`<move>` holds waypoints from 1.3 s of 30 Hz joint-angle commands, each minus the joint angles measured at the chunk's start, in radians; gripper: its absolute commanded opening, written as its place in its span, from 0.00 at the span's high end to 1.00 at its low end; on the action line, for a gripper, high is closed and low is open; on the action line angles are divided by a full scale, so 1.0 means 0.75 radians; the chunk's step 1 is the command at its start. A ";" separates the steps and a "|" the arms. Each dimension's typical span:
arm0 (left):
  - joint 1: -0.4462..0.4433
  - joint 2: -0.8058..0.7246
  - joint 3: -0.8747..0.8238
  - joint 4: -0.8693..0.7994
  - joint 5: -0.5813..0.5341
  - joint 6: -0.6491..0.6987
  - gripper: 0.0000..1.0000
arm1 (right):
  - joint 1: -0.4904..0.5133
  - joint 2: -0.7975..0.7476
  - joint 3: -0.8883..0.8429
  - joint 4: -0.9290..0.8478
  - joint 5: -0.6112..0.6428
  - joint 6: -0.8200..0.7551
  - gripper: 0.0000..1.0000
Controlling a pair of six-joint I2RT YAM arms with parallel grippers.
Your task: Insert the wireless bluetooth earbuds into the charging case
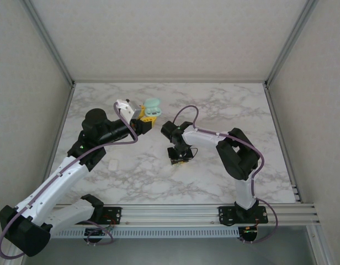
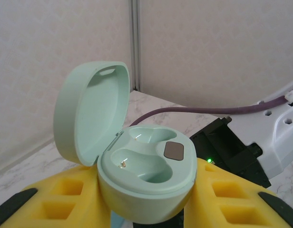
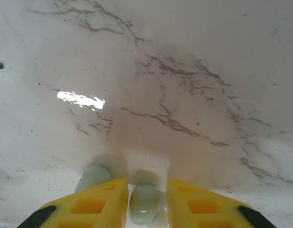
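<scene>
Earbud [image 3: 144, 203] between right jaws

Glossy marble table [image 3: 184, 71], smooth plastic case [image 2: 146, 190]

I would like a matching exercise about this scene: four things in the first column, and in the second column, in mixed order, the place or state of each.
Column 1
1. charging case
2. lid of the case
3. the two wells in the case
4. mint earbud

Column 2
A. empty
B. between the fingers of the right gripper
C. open, standing up
D. held by the left gripper

Pairs: 1-D, 2-C, 3-A, 4-B
</scene>
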 commanded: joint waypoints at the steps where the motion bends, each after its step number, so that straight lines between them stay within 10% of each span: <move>1: 0.011 -0.016 0.046 -0.001 0.000 0.008 0.77 | 0.016 0.021 0.035 -0.049 -0.024 -0.016 0.73; 24: 0.011 0.000 0.043 0.003 -0.011 0.007 0.77 | 0.000 -0.100 -0.018 -0.028 -0.050 0.002 0.83; 39: 0.092 0.100 0.017 0.060 0.077 -0.034 0.79 | -0.492 -0.681 -0.211 0.626 -1.390 0.169 0.83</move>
